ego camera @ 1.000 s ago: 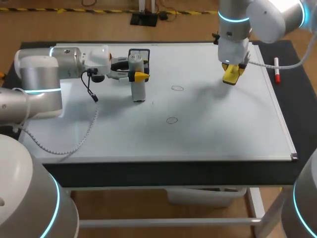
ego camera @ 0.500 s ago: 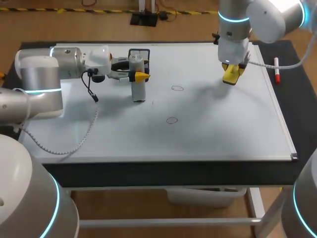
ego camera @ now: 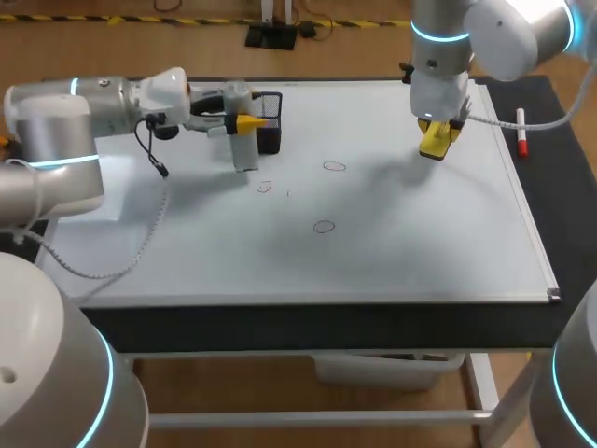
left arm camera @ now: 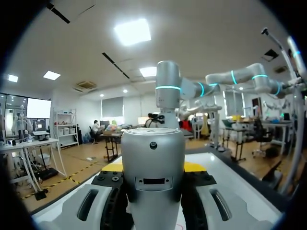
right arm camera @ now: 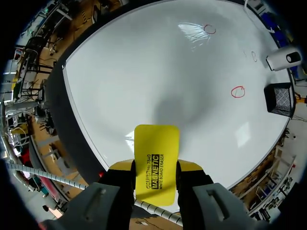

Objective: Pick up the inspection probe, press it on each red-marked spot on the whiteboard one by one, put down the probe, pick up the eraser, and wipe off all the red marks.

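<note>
My left gripper [ego camera: 244, 123] is clamped on the inspection probe [ego camera: 244, 149], one finger on each side of its grey body. The probe stands upright.

It is over the far left part of the whiteboard [ego camera: 420, 252], just in front of the black mesh holder [ego camera: 271, 131]. Its lower end is just beside the nearest red mark [ego camera: 264, 186] (I cannot tell whether the end touches the board).

There are two more red rings: the far ring [ego camera: 334, 166] and the near ring [ego camera: 324, 226], both toward the middle of the board.

My right gripper [ego camera: 437, 140] grips the yellow eraser [right arm camera: 156, 160] from both sides. It hangs above the board's far right part, with its shadow on the surface below.

A red marker [ego camera: 522, 140] lies on the dark table beside the board's right edge.
</note>
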`<state>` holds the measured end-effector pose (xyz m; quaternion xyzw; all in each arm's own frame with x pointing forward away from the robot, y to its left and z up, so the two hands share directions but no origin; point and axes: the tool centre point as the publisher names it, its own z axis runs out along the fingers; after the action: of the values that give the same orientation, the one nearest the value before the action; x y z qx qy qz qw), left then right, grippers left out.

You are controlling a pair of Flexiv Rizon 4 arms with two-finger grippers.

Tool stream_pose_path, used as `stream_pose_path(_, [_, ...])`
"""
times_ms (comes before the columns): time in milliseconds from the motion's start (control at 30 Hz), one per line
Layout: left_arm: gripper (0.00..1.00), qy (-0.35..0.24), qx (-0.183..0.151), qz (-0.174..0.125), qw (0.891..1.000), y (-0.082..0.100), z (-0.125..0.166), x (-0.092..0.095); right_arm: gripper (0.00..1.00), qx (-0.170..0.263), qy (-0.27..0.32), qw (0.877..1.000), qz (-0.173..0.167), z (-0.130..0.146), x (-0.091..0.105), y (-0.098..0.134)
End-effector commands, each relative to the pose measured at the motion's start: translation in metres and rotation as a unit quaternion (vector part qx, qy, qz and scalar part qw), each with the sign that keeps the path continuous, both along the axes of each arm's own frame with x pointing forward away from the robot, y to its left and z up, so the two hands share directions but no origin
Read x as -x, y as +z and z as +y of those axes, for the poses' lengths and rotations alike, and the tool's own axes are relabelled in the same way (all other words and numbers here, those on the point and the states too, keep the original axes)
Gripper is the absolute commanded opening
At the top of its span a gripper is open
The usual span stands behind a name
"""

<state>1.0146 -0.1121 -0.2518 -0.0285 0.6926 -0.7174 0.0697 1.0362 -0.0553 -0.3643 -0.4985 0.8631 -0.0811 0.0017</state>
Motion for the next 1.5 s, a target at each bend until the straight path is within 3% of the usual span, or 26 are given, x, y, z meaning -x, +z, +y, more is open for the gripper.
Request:
stream_pose_path(33, [0.0,0.019,-0.007,0.002,1.0,0.011,0.021,0.003,0.0,0.002,0.001,1.0,0.0,-0.001,0.0,0.002])
stream_pose_path(400, [0.0,0.084,-0.021,0.0,0.996,0.015,0.084,-0.021,0.0,0.002,0.001,1.0,0.0,-0.001,0.0,0.002])
stream_pose_path(967, [0.0,0.165,-0.023,0.011,0.986,0.007,0.16,-0.035,0.0,0.002,0.001,1.0,0.0,-0.001,0.0,0.002])
stream_pose_path(1500, [0.0,0.183,-0.021,0.019,0.983,0.005,0.175,-0.033,0.0,0.002,0.001,1.0,0.0,-0.001,0.0,0.002])
